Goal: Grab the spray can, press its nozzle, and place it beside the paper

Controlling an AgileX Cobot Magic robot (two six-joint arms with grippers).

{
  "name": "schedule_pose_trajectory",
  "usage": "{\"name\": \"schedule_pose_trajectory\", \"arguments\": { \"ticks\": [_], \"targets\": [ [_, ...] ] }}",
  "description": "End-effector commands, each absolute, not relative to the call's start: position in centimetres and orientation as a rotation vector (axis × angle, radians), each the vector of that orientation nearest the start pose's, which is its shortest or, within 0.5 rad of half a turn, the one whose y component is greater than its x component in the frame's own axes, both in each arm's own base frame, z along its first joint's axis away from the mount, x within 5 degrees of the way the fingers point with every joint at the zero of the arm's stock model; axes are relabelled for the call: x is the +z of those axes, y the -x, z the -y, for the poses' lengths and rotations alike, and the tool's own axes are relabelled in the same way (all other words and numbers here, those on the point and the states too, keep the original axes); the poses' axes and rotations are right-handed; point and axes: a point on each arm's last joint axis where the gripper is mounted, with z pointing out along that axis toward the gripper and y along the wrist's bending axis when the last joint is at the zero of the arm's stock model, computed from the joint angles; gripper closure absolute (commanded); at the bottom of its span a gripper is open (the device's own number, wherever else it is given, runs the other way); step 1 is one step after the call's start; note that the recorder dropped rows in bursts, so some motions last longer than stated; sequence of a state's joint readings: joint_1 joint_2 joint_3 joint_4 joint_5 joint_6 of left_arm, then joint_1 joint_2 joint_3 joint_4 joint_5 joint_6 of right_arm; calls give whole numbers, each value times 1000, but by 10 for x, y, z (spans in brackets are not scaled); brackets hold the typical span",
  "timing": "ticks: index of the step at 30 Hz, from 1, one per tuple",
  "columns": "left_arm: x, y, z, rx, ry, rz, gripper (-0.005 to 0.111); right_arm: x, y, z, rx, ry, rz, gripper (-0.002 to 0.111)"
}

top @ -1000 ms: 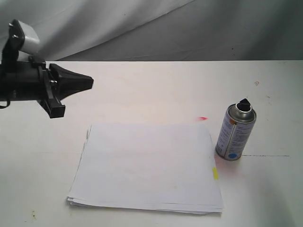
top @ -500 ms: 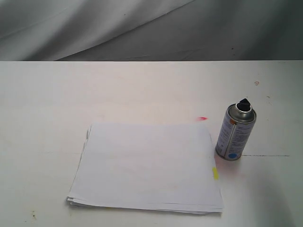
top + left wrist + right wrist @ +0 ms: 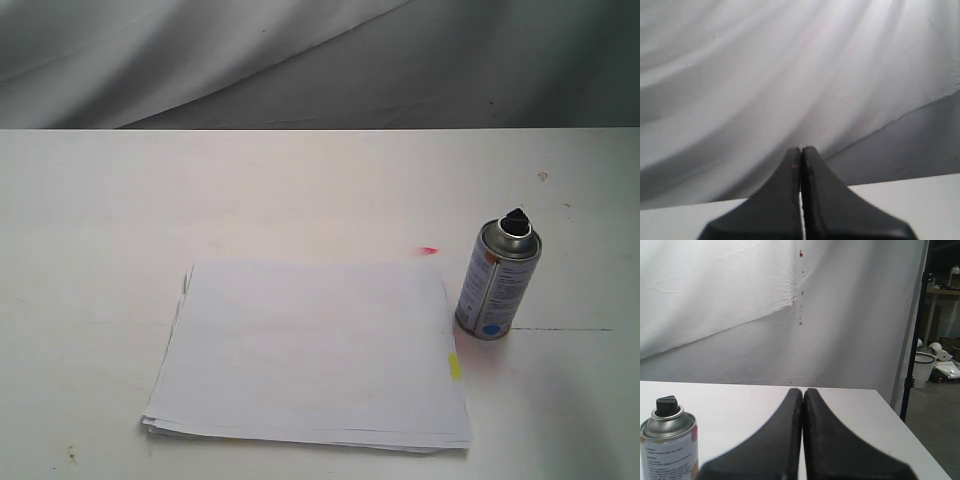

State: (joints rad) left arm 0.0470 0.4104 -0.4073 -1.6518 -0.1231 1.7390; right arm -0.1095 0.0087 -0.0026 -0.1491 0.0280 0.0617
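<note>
The spray can (image 3: 498, 283) — a small silver-grey metal cylinder with a white label of fine print — stands upright on the white table (image 3: 300, 185), on the right side of the exterior view. A blue dot shows low on the label near the base, and an orange patch sits near the label's upper edge. Its domed silver top carries a small black plastic nozzle (image 3: 515, 218), far smaller than the can. The can is just beside the right edge of the paper (image 3: 310, 350), a thin stack of plain white sheets with slightly uneven edges, and a narrow strip of table shows between them. A small yellow mark (image 3: 455, 366) lies on that right edge, below the can's base in the picture. A small red smear (image 3: 429, 250) sits on the table near the stack's far right corner.

No arm appears in the exterior view. In the left wrist view the black left pincer (image 3: 801, 150) is clenched with its tips together, grasping nothing, in front of a grey draped cloth (image 3: 790, 75). The black right pincer (image 3: 803, 391) is likewise clenched on nothing — the can stands apart from it, to one side.
</note>
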Motion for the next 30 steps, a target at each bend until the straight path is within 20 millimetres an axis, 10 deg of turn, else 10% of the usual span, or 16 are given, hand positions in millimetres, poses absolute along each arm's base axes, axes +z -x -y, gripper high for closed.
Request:
{"name": "schedule_pose_trajectory", "arguments": {
  "ticks": [1,9,30],
  "targets": [
    [287,-97,-15,115,151,-1579,107,210,-56,7,-175,-19,-1518,108],
    [237,-95,-12,70,138,-1652,107,210,-56,7,-175,-19,-1518,108],
    [197,-73,-2,64,-26,-1719,107,210,-56,7,-175,-19,-1518,108]
  ]
}}
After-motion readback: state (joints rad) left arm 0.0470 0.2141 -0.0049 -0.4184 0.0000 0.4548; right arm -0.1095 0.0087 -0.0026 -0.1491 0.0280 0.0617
